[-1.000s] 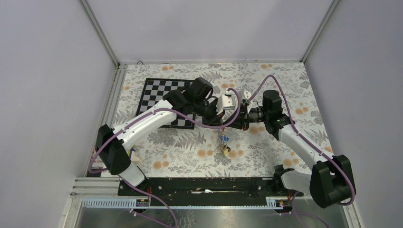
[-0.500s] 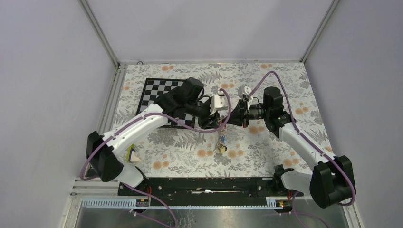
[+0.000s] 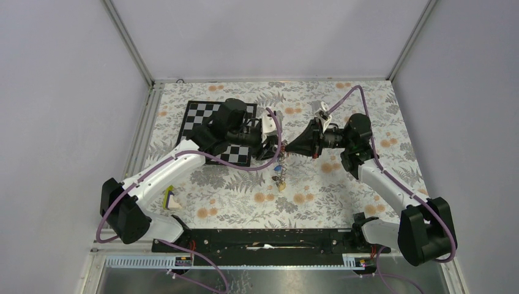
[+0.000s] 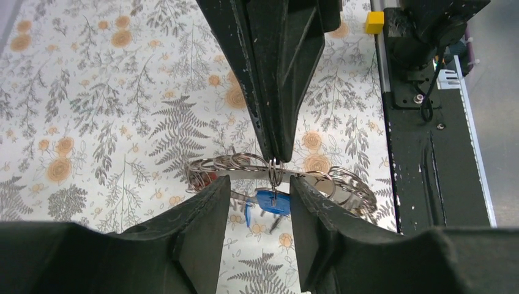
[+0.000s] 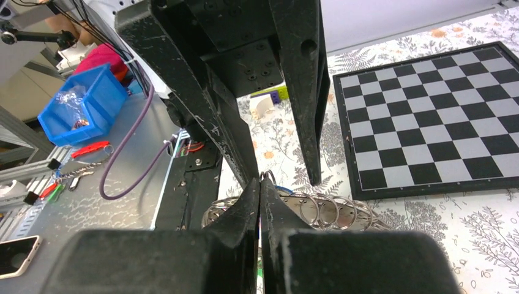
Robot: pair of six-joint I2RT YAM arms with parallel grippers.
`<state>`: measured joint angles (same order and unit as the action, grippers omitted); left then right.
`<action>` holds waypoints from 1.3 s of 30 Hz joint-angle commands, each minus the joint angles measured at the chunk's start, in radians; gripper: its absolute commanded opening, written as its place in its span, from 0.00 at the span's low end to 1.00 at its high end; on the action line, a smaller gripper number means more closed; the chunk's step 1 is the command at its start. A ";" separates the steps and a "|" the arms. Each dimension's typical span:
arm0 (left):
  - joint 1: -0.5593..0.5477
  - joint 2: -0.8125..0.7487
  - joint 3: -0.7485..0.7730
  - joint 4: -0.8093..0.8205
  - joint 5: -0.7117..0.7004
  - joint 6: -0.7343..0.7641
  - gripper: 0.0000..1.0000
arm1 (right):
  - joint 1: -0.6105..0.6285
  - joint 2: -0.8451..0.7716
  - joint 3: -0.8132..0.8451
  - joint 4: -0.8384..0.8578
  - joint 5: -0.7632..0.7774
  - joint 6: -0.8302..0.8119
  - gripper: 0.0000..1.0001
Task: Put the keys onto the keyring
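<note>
The keyring [image 4: 343,184] is a chain of grey metal rings with a blue key [image 4: 273,201] and a red-headed key [image 4: 208,177] on it. In the top view it hangs [image 3: 280,177] below the two grippers, over the floral mat. My right gripper [image 3: 285,149] is shut on a small ring [image 4: 273,171] of it; its closed tips [image 5: 260,191] show that ring [image 5: 267,177] poking out above them. My left gripper [image 3: 273,148] faces it, open, and its fingers [image 4: 202,226] stand either side of the blue key without touching it.
A black-and-white chessboard [image 3: 202,119] lies at the back left, under the left arm. A small yellow and purple block [image 3: 169,197] sits near the left base. The black base rail [image 3: 263,237] runs along the near edge. A blue bin [image 5: 79,104] stands off the table.
Both grippers and the hanging keyring have risen and shifted slightly away from the bases. The left arm has drawn back to the left.
</note>
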<state>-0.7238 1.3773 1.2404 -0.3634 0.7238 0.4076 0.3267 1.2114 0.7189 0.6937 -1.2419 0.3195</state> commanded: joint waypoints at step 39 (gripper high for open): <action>-0.038 0.089 0.184 -0.287 -0.132 0.132 0.00 | -0.012 -0.062 0.078 -0.500 0.100 -0.568 0.46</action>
<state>-0.7284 1.4658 1.3346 -0.5903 0.6823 0.4923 0.3141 1.1694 0.7532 0.3130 -1.1675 -0.0990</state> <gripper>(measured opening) 0.021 0.426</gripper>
